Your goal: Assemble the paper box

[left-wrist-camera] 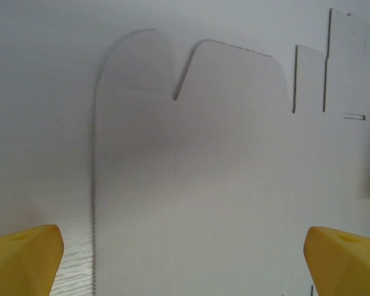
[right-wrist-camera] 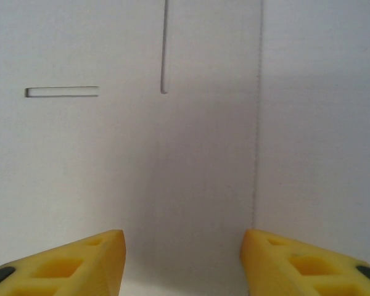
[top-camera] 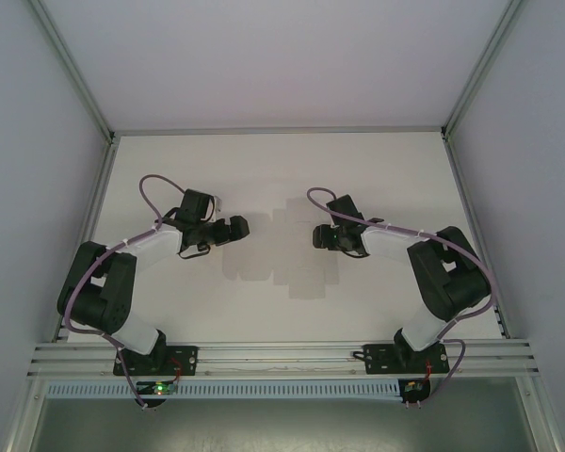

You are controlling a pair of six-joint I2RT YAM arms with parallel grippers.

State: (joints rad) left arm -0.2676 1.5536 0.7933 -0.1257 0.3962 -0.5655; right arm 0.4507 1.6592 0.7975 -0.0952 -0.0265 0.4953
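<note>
Hovering over the paper box (top-camera: 297, 254), a flat sheet lying mid-surface (top-camera: 169, 311), left fingers (left-wrist-camera: 21, 256) wide, right fingers (right-wrist-camera: 80, 262) half-spread, pinching nothing. I judge the thin board could slide, or buckle away from its crease line (right-wrist-camera: 256, 154).

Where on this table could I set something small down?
Bare table runs along the far edge and beside the near rail. The middle is crowded: the flat paper box lies between the left claw and right claw.

White table (top-camera: 264, 165) sits evenly lit, pale grey panels (top-camera: 282, 56) close it in, aluminium posts (top-camera: 75, 71) at the corners, slotted rail (top-camera: 282, 356) along the near edge.
</note>
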